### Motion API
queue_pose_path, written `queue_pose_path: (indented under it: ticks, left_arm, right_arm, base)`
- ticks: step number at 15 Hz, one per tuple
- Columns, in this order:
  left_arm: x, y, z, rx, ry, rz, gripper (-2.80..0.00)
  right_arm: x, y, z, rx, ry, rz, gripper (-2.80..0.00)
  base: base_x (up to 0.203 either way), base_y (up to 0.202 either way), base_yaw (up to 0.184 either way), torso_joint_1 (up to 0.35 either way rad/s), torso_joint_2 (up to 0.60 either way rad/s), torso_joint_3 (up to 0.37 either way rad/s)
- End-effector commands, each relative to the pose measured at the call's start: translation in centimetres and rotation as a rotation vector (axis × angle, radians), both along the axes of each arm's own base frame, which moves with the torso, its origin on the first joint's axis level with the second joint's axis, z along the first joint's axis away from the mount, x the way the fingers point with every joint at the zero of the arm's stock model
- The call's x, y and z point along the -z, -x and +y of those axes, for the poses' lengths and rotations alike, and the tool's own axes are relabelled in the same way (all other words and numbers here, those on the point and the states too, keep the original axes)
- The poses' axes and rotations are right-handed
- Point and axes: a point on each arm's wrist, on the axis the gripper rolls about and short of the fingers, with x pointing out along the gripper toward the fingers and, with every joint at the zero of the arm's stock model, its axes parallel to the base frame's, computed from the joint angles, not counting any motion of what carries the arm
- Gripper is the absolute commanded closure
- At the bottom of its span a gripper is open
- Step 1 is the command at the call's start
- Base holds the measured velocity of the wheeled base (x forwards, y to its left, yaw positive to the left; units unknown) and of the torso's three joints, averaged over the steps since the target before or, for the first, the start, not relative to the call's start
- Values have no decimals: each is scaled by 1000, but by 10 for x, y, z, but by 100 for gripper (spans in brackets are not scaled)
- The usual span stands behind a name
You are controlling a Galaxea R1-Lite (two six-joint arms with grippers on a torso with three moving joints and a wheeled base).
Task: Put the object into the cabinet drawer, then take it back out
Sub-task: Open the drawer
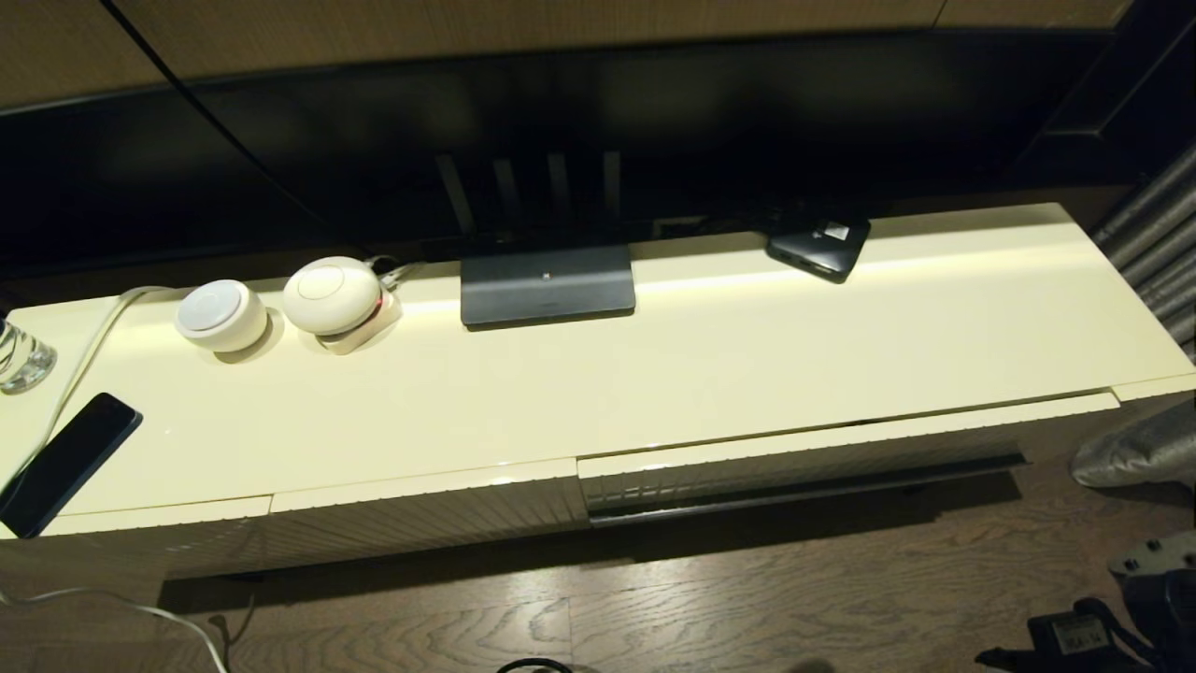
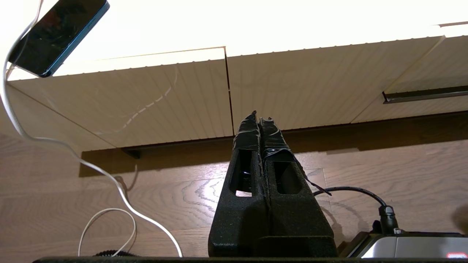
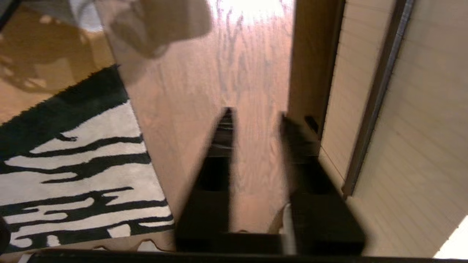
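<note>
Head view shows a long cream worktop point(image 1: 747, 346) on a low cabinet, with the drawer point(image 1: 804, 458) in its front edge to the right of the middle; its ribbed face and the dark strip below it stand slightly proud of the panel beside it, so the drawer looks almost closed. No umbrella shows in any of the three views, so where it lies cannot be told.

On the worktop, a dark router sits at the back near the middle. To the left of that router are two round white devices point(image 1: 280, 304), and farther left a black phone point(image 1: 65, 463) lies at the front corner with a white cable point(image 1: 84, 365) running past it. To the right of the router, a small black box with a white label point(image 1: 820, 245) rests at the back edge.

Left wrist view shows the left hand point(image 2: 260, 120) low over the wood floor point(image 2: 384, 171), facing the ribbed cabinet front, its fingers pressed together and holding nothing. Right wrist view shows the right hand point(image 3: 256, 120) above the floor just beside the drawer's end, fingers spread apart and empty; a black-and-white rug point(image 3: 73, 175) lies on the floor beyond it.
</note>
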Motion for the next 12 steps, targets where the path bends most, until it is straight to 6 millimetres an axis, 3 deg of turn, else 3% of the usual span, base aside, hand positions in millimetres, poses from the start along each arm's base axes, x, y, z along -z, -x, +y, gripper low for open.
queue_pose_path:
  ticks: [1, 12]
  left_arm:
    - [1, 0, 0, -1, 0, 4, 0]
    - [1, 0, 0, -1, 0, 4, 0]
  right_arm:
    - [16, -12, 5, -12, 36, 76, -280]
    - [38, -42, 18, -107, 93, 164, -280]
  base:
    - [0, 0, 0, 0, 0, 0]
    - [0, 0, 0, 0, 0, 0]
